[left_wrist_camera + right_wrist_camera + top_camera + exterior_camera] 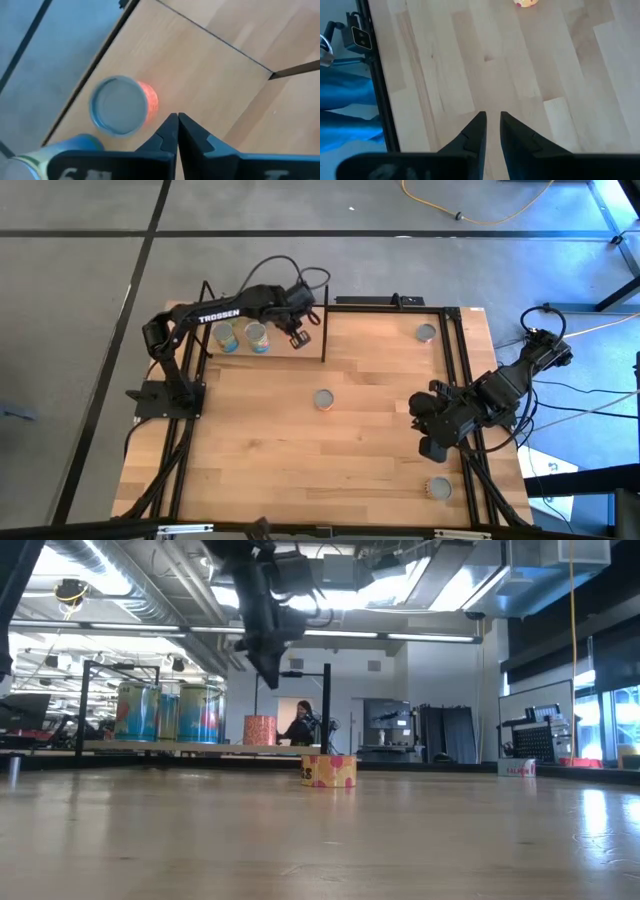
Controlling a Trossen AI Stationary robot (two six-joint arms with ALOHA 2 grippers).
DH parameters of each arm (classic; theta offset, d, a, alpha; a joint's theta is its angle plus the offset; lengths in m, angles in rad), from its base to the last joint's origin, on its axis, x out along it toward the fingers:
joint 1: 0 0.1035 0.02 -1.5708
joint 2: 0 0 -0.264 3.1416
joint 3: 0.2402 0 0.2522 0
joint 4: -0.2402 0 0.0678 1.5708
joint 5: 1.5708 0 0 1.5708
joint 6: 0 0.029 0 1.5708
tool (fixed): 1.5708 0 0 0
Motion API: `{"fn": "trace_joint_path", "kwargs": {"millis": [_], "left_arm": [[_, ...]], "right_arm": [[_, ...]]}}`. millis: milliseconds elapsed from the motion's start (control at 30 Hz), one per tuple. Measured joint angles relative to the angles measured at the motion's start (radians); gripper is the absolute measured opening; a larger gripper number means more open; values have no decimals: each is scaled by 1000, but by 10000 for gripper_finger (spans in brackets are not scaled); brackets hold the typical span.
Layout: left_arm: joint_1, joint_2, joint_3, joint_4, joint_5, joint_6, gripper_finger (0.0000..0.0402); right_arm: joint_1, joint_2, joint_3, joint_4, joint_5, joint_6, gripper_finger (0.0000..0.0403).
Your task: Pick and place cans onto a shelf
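Observation:
The shelf (pixel 300 352) stands at the table's far left. Three blue cans (pixel 228 337) (pixel 258 337) stand on its board. An orange-red can (pixel 120 106) stands upright beside them, also seen in the low view (pixel 260 730). My left gripper (pixel 177 120) hangs shut and empty above the shelf (pixel 300 337), just right of the orange-red can and clear of it. Another can (pixel 323 399) stands at the table's middle. My right gripper (pixel 490 117) hovers over the table's right side (pixel 432 442), its fingers a little apart with nothing between them.
One can (pixel 427 333) stands at the far right and another (pixel 437 489) near the front right corner. Thin black rods (pixel 324 330) frame the shelf. A black rail (pixel 462 370) runs along the table's right side. Bare wood lies between the middle can and the front edge.

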Motion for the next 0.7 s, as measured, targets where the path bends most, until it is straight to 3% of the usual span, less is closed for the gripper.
{"fn": "trace_joint_path", "kwargs": {"millis": [467,700], "left_arm": [[16,0,-85,36,2,-25,0],[23,0,-85,54,82,-51,0]], "right_arm": [[0,0,0,19,32,3,57],[0,0,0,19,34,3,57]]}}
